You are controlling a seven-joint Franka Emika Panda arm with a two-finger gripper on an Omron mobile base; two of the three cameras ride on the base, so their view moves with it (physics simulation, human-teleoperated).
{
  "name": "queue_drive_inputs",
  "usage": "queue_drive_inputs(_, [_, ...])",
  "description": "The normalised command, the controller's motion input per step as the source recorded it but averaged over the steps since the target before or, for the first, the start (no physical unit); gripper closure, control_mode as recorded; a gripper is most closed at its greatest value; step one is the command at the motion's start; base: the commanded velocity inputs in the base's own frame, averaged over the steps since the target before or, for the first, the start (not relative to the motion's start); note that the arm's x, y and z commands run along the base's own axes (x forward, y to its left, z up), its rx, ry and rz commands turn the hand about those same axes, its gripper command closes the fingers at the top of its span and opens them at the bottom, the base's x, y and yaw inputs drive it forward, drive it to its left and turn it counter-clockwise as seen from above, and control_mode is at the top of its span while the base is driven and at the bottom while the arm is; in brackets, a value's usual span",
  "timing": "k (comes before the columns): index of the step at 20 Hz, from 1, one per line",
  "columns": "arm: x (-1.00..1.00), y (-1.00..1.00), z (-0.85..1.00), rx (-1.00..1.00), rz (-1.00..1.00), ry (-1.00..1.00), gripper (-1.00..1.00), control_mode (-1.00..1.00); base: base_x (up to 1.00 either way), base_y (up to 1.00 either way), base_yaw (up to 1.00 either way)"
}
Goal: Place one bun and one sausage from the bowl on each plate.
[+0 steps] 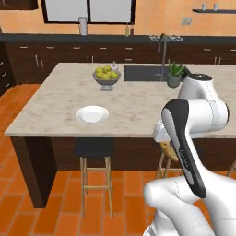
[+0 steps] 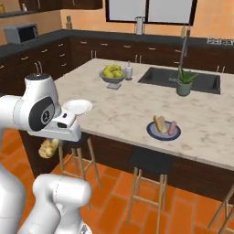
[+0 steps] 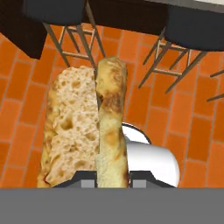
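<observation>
Gripper [image 3: 113, 181] clamps a split bun [image 3: 87, 127], its length pointing away from the fingers.

The split, golden-brown crusty bun [image 3: 85, 131] is cut off below (fingertips concealed); in the left base view it is largely hidden by the white arm.

Grey footed fruit bowl [image 1: 106, 77], potted plant [image 1: 174, 73] beside sink [image 1: 143, 73], dark stools [image 2: 148, 164] under marble island [image 1: 138, 103].

Bun [image 3: 87, 131] in tool [image 3: 113, 181], below counter [image 2: 137, 109] edge, beside stools [image 2: 148, 169].
</observation>
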Motion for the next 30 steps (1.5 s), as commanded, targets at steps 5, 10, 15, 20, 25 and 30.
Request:
queue_drive_inputs(5, [0.00,0.00,0.00,0.00,0.00,0.00,1.00,1.00,0.83,0.98,-0.40])
queue_drive_inputs(10, [0.00,0.00,0.00,0.00,0.00,0.00,1.00,1.00,0.83,0.89,-0.32])
queue_drive_inputs(15, [0.00,0.00,0.00,0.00,0.00,0.00,1.00,1.00,0.61,0.20,-0.06])
queue_drive_inputs(20, [0.00,0.00,0.00,0.00,0.00,0.00,1.00,1.00,0.52,0.45,-0.01])
queue_drive_inputs(25, [0.78,0.10,-0.10,0.00,-0.01,0.00,1.00,-1.00,0.16,0.05,-0.01])
queue_drive_inputs(30, [1.00,0.19,-0.37,0.07,-0.03,0.06,1.00,-1.00,0.00,0.00,0.00])
